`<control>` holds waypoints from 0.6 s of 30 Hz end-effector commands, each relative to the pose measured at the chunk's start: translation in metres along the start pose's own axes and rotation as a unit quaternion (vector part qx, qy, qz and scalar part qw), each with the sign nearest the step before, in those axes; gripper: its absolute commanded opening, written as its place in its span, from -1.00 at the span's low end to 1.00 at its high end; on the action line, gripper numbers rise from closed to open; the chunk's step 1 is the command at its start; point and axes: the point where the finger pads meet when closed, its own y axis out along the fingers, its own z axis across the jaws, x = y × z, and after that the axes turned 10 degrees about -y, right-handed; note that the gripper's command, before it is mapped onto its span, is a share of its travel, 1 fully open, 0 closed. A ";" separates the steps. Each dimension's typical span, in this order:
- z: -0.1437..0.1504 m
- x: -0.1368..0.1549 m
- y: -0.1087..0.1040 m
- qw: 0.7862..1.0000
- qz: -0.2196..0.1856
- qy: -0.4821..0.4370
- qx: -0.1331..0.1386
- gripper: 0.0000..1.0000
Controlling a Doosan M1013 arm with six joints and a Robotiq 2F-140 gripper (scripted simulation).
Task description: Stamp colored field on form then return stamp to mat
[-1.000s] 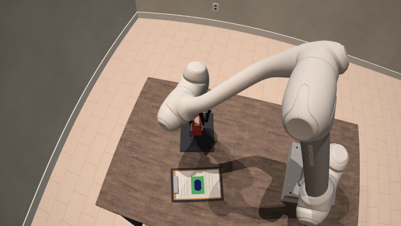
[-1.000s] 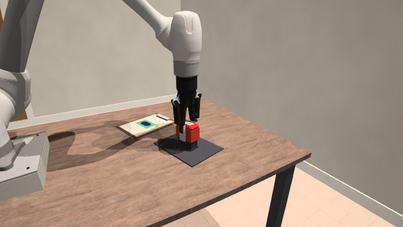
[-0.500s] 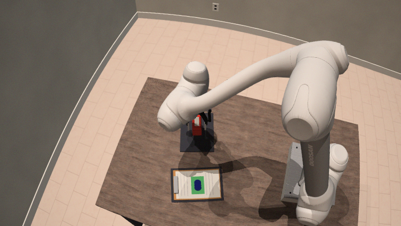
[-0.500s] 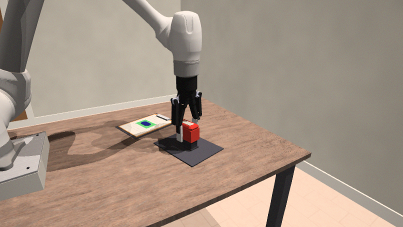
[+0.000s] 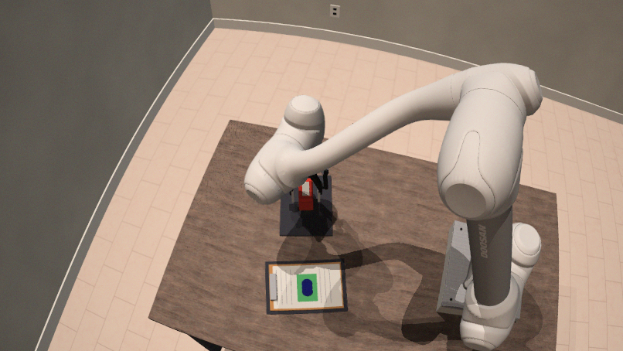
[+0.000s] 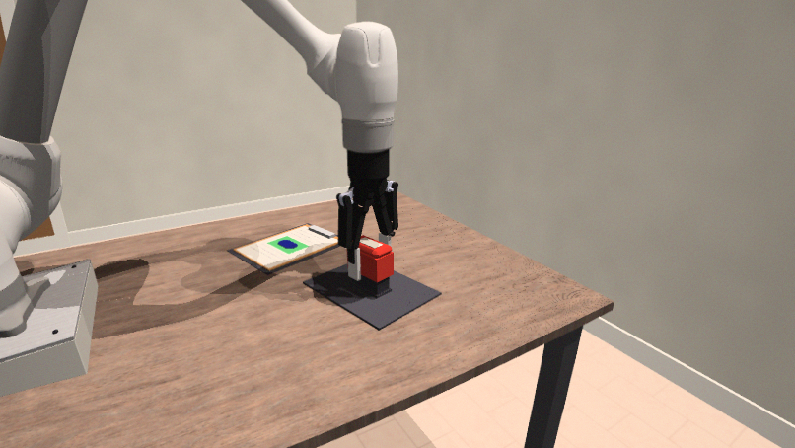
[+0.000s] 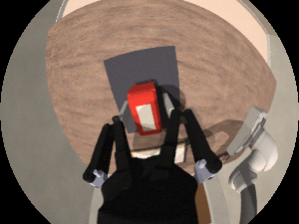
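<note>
Stamp, red: upright on dark mat, tabletop, set back as the task asks. Gripper fingers apart either side, holding nothing; form's green field bears a blue mark

A brown wooden table stands on a floor of pale peach tiles. One dark leg shows at its near right corner. Grey walls with a light baseboard enclose the room; a small white plate, probably an outlet, sits on the far wall.
</note>
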 end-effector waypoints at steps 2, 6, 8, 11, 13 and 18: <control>0.000 0.000 0.000 1.000 0.000 0.000 0.000 0.00; 0.000 0.000 0.000 1.000 0.000 0.000 0.000 0.00; 0.000 0.000 0.000 1.000 0.000 0.000 0.000 0.00; 0.000 0.000 -0.001 1.000 0.000 0.000 0.000 0.00; 0.000 0.000 -0.011 1.000 0.000 0.000 0.000 0.00; 0.000 0.000 -0.078 1.000 0.000 0.000 0.000 0.00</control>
